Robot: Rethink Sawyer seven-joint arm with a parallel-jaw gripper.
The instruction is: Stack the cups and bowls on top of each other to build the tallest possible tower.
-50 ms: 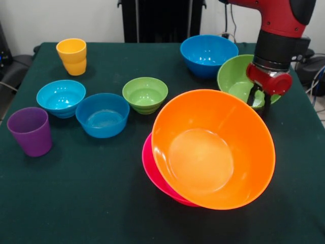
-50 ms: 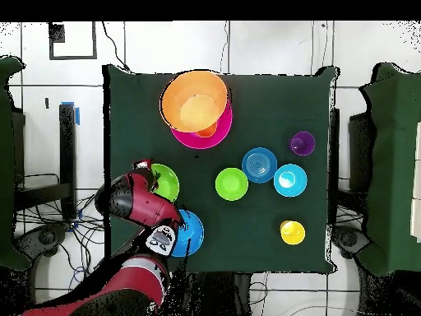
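Across the front view, the gripper (image 1: 257, 97) hangs over the medium green bowl (image 1: 234, 77) at the right rear of the table (image 1: 101, 203). Two dark fingers reach down to the bowl's near rim; whether they straddle the wall or merely stand in front of it cannot be told, nor how wide they are set. The green bowl is tipped, its far side raised. The tower (image 1: 203, 152) stands in the foreground just beside this bowl: the large orange bowl (image 1: 213, 147) sits sharply tilted on the pink bowl (image 1: 152, 170), of which only a crescent shows. Risk one: the orange bowl's far rim lies close to the gripper, and any sideways drag of the green bowl could knock it and slide the tilted bowl off its base. Risk two: a one-sided grip on a glossy rim may let the green bowl swing or slip. Loose stock at left: the yellow cup (image 1: 71, 56), purple cup (image 1: 30, 130), cyan bowl (image 1: 60, 97), small blue bowl (image 1: 103, 114), small green bowl (image 1: 145, 94); the medium blue bowl (image 1: 208, 54) stands behind.

From overhead, the arm covers part of the medium green bowl (image 2: 167, 181) and part of the medium blue bowl (image 2: 191, 234), so the grip cannot be confirmed. The orange bowl (image 2: 195, 99) sits off-centre on the pink bowl (image 2: 215, 132), with something orange showing in the gap. Judgement: an uneven seat; added weight would likely tip it.
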